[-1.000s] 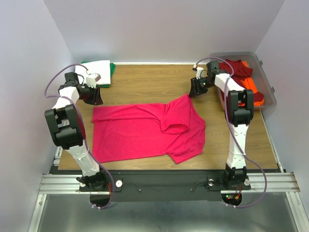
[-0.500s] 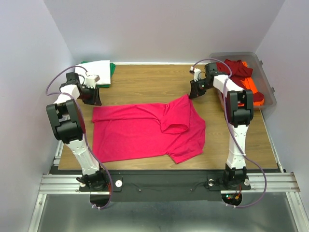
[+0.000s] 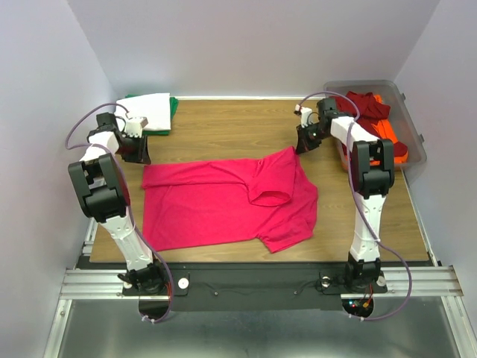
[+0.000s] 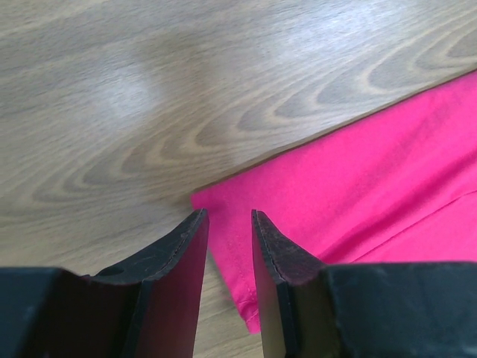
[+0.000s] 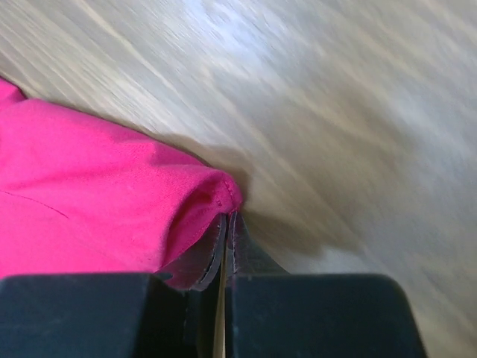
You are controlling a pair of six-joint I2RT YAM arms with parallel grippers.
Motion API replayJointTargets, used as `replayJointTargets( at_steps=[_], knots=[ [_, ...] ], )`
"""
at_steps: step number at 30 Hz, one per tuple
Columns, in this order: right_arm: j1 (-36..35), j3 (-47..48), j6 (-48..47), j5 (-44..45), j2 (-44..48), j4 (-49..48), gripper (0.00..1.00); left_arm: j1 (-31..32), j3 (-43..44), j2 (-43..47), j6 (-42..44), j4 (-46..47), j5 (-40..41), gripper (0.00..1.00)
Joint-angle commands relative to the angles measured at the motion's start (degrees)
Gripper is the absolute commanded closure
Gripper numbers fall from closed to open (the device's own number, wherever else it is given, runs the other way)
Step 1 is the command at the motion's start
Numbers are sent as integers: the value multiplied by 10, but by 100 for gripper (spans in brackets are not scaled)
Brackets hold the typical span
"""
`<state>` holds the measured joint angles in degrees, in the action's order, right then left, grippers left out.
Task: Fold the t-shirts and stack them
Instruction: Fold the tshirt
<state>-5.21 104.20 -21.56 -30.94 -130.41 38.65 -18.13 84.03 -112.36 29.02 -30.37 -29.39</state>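
Observation:
A bright pink-red t-shirt (image 3: pixel 223 203) lies spread on the wooden table, with its right part folded over. My right gripper (image 3: pixel 304 142) is shut on the shirt's far right corner (image 5: pixel 201 198), and the hem is pinched at the fingertips (image 5: pixel 227 218). My left gripper (image 3: pixel 140 153) is open at the shirt's far left corner (image 4: pixel 246 209). Its fingers (image 4: pixel 272 239) stand on either side of the cloth edge, low over the table. A folded white t-shirt (image 3: pixel 147 103) lies on a green one (image 3: pixel 174 107) at the back left.
A clear grey plastic bin (image 3: pixel 411 123) stands at the back right, just right of my right arm. It holds dark red (image 3: pixel 365 104) and orange (image 3: pixel 393 142) t-shirts. White walls close in the left, back and right sides.
My left gripper has shifted slightly left and down near the shirt's left corner. My right gripper has barely moved with the pinched corner.

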Motion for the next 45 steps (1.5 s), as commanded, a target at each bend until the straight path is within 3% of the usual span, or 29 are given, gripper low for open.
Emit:
replayJointTargets(
  at_steps=[1, 4, 8, 10, 22, 28, 32, 35, 36, 38, 39, 42, 45],
  knots=[
    [16, -37, -4, 57, 51, 9, 99, -7, 2, 24, -7, 7, 9, 60],
    [16, -42, -1, 37, 55, 12, 99, -7, 3, 21, -8, 10, 7, 60],
    [15, -25, -2, 25, 60, 15, 60, -8, 16, 11, -10, 2, -5, 60],
    [16, -16, -11, 19, 60, 15, 52, -8, 25, 3, -11, -4, -8, 59],
    [-4, -4, -66, -39, 37, 18, 48, -7, 19, -16, 0, -25, -11, 56],
    [-9, -2, -89, -48, 27, 19, 49, -7, 7, -20, -6, -23, -11, 55],
    [-12, 10, -93, -32, 10, 19, 56, -8, 4, -25, -11, -18, 0, 55],
    [-12, 21, -96, -1, -7, 18, 71, -7, 3, -31, -13, -16, 2, 56],
    [-12, 25, -91, 7, -11, 18, 82, -6, 3, -33, -14, -16, 2, 57],
    [-12, 29, -88, 33, -17, 18, 99, -2, 3, -40, -19, -15, 15, 64],
    [-12, 29, -84, 43, -18, 19, 99, -1, 2, -43, -22, -13, 19, 77],
    [-8, 28, -74, 87, -12, 18, 99, -2, 3, -46, -44, 7, 34, 96],
    [5, 38, -48, 117, -13, 16, 99, -2, 29, -54, -63, 21, 35, 100]
  ],
)
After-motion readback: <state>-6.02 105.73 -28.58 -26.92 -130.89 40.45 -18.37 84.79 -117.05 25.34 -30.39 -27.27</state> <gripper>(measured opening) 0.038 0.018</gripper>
